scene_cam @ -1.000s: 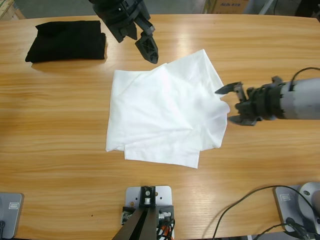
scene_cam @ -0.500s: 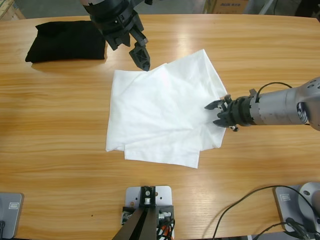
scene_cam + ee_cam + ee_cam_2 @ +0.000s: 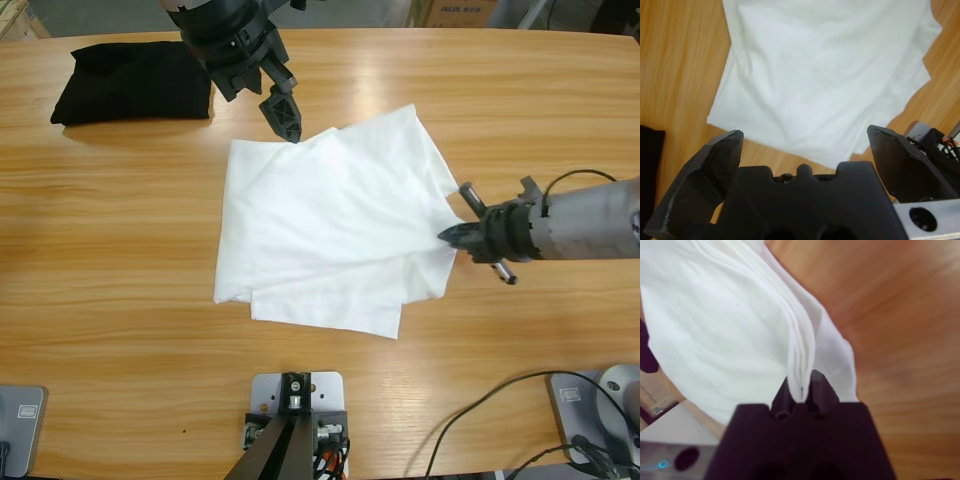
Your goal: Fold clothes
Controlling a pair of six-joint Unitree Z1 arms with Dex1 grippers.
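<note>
From my side, the white T-shirt (image 3: 330,230) lies loosely folded in the middle of the counter (image 3: 120,300). My right gripper (image 3: 447,235) has its jaws clamped on several layers of the shirt's right edge. Further back, my left gripper (image 3: 288,125) hangs well above the shirt's far edge, jaws wide apart. Beyond it, at the far left, lies a black folded garment (image 3: 130,80).

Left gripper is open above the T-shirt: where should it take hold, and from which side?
Probably the T-shirt's far corner under the left gripper, from above: the layers end there in a free edge, opposite the right gripper's pinch.
</note>
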